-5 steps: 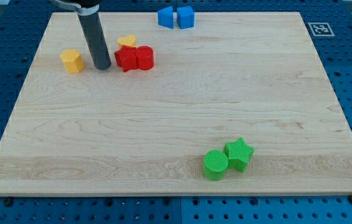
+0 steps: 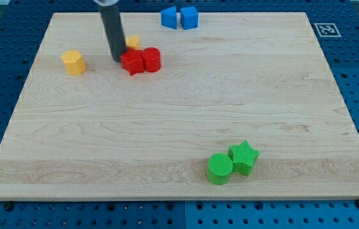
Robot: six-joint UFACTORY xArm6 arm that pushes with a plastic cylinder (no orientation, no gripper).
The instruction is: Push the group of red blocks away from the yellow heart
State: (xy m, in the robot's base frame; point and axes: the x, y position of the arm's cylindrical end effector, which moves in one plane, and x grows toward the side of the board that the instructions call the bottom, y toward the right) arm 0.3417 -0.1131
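Note:
Two red blocks sit touching at the upper left of the board: a red star-like block and a red cylinder to its right. The yellow heart lies just behind them, partly hidden by my rod. My tip rests on the board against the left side of the red star-like block, just below the heart.
A yellow hexagonal block stands left of my tip. Two blue blocks sit at the top edge. A green cylinder and a green star sit at the lower right. The wooden board lies on a blue perforated table.
My tip has moved right and slightly up, reaching the red star-like block. The two red blocks have shifted a little to the right.

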